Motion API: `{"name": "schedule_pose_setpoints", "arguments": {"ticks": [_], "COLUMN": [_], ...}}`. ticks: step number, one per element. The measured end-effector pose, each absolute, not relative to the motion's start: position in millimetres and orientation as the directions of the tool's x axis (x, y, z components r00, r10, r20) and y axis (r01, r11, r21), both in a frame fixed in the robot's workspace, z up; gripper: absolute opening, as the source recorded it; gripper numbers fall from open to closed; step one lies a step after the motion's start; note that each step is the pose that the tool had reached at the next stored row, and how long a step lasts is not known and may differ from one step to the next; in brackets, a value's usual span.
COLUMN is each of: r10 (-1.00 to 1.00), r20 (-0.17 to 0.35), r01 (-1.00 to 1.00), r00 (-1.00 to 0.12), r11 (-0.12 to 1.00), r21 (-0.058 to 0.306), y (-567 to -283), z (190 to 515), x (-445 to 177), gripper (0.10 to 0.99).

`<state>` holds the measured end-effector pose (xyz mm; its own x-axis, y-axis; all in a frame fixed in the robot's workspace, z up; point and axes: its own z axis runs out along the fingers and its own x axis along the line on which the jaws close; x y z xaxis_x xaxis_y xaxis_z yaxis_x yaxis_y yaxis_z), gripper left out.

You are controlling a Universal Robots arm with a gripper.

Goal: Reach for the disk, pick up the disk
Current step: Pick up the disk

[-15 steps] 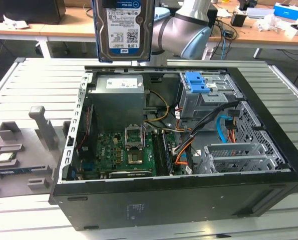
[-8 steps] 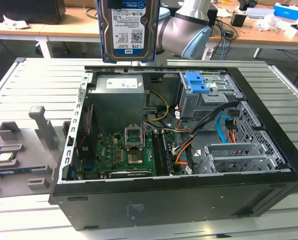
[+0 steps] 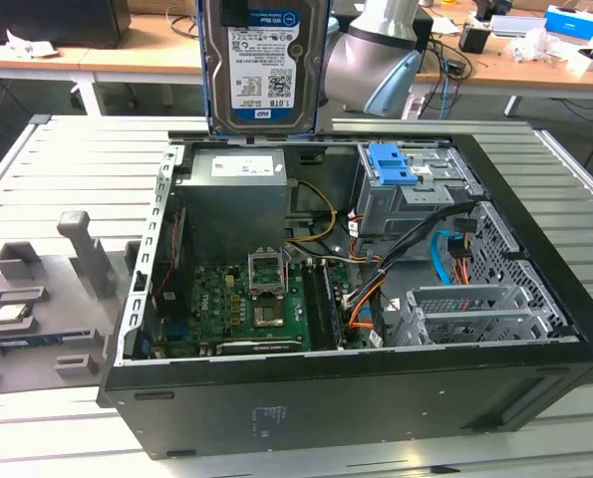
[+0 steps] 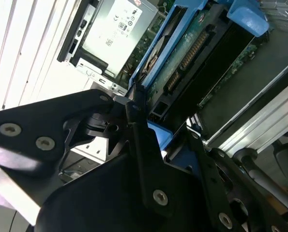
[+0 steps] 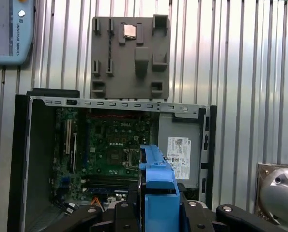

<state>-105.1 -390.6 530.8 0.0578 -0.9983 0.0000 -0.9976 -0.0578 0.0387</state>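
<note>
The disk [image 3: 263, 65] hangs upright in the air above the back wall of the open computer case [image 3: 376, 398], its white label with the blue band facing the exterior camera. In the second wrist view the disk [image 4: 197, 48] shows edge-on, with its green circuit board and blue rails, and my gripper [image 4: 163, 130] is shut on its end. The first wrist view looks straight down past the disk's blue rail [image 5: 158, 179], which is clamped between the black fingers [image 5: 127, 208] of my gripper [image 5: 158, 208], high over the case.
Inside the case lie the motherboard [image 3: 256, 299], a grey power supply [image 3: 236, 189], and a metal drive cage with a blue latch piece [image 3: 394, 164]. A grey slotted stand [image 3: 47, 299] sits on the slatted white table [image 3: 77, 159] at the exterior view's left. Cluttered benches stand behind.
</note>
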Motion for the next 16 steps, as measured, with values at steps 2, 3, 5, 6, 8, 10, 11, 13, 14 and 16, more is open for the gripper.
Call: {"name": "schedule_pose_setpoints", "arguments": {"ticks": [2, 3, 5, 6, 8, 10, 11, 13, 14, 16], "r10": [-0.998, -0.998, -0.998, -0.998, -0.998, -0.998, -0.998, -0.998, -0.998, -0.998], "r20": [0.0, 0.0, 0.0, 0.0, 0.0, 0.0, 0.0, 0.0, 0.0, 0.0], "r01": [-0.998, -0.998, -0.998, -0.998, -0.998, -0.998, -0.998, -0.998, -0.998, -0.998], "r00": [0.058, 0.058, 0.058, 0.058, 0.058, 0.058, 0.058, 0.058, 0.058, 0.058], "r11": [-0.058, -0.058, -0.058, -0.058, -0.058, -0.058, -0.058, -0.058, -0.058, -0.058], "r21": [0.039, 0.039, 0.039, 0.039, 0.039, 0.039, 0.039, 0.039, 0.039, 0.039], "y": [-397, -399, -407, -412, -420, -428, -431, -435, -437, -441], "z": [531, 531, 531, 531, 531, 531, 531, 531, 531, 531], "x": [-104, -104, -102, -102, -101, -99, -99, -98, -98, -97], "gripper": [0.369, 0.369, 0.369, 0.369, 0.369, 0.369, 0.369, 0.369, 0.369, 0.369]}}
